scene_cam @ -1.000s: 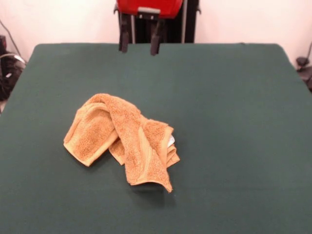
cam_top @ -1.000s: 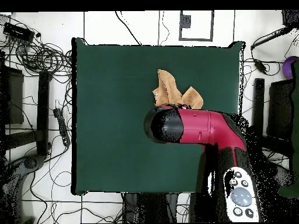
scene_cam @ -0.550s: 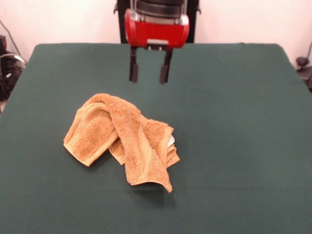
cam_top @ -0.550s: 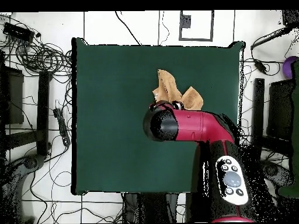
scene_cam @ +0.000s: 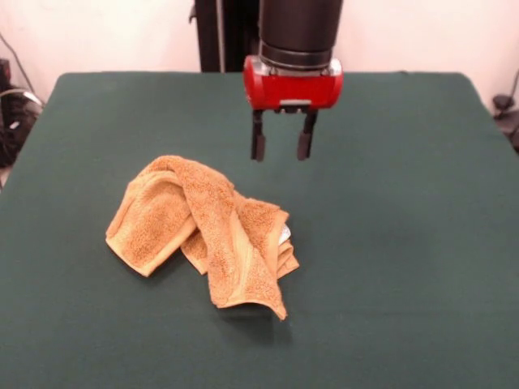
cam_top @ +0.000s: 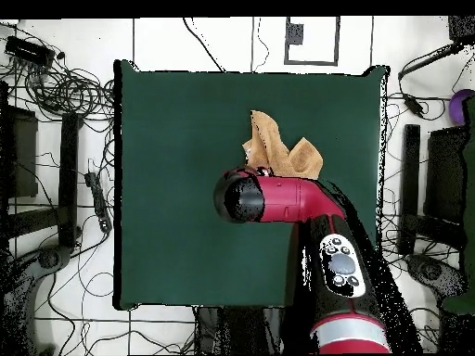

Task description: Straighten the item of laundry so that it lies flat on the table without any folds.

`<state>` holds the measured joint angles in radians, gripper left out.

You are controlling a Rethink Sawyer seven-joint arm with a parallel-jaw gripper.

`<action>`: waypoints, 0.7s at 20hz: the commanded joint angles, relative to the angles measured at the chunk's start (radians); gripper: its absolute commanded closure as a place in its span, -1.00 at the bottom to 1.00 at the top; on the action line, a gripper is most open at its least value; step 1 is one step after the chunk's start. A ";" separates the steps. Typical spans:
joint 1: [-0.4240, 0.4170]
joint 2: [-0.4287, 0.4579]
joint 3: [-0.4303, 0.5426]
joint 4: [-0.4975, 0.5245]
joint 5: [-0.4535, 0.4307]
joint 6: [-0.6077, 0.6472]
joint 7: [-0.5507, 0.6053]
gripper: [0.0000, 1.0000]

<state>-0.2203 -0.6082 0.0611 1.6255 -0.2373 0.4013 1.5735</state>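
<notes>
Here the golden-orange towel lies crumpled and folded over itself on the green table, left of centre in the front view. A small white tag shows at its right edge; no writing on it can be read. Further right and above, the gripper hangs clear of the cloth, its two fingers spread apart and empty.
</notes>
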 commanded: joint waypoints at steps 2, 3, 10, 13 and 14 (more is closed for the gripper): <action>0.034 0.049 0.077 0.009 0.050 0.025 0.149 -1.00; 0.035 0.047 0.077 0.002 0.048 0.030 0.145 -1.00; 0.017 0.040 0.086 -0.029 0.053 0.130 0.094 -1.00; 0.014 0.032 0.084 -0.024 0.051 0.118 0.096 -1.00; 0.012 0.030 0.084 -0.022 0.050 0.115 0.096 -1.00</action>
<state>-0.2246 -0.5812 0.0610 1.6198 -0.2363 0.4105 1.5735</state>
